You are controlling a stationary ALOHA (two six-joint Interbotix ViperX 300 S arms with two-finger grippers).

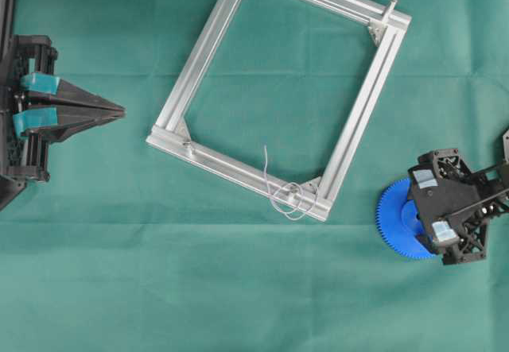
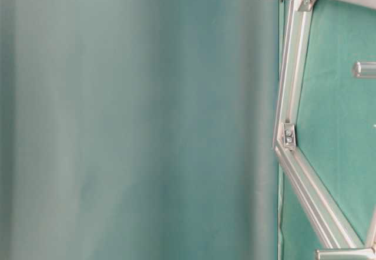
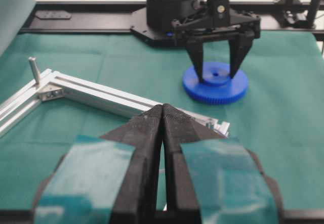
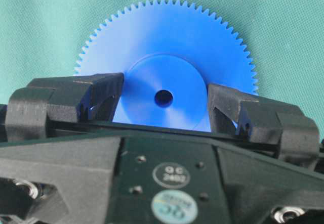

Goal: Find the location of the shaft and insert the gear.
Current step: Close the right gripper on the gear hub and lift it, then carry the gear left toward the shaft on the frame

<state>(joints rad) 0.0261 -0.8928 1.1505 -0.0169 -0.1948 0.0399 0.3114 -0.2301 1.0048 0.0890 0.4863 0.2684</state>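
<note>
Right wrist view: right gripper (image 4: 164, 100) clamped on the raised hub of the blue gear (image 4: 167, 42), one finger on each side.
Round sticker on the gripper body reads "QC"; smaller print illegible. Overhead: gear lies flat on the green cloth (image 1: 119, 288) at 4 o'clock from the aluminium frame (image 1: 205, 46); wire-looped shaft (image 1: 295, 192) at the frame's 5 o'clock corner. Left gripper (image 1: 119, 112) closed, empty, at 9 o'clock.

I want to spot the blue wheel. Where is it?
In the overhead view the gear lies on the green cloth at the right, under the right gripper, beside the metal frame.
</note>
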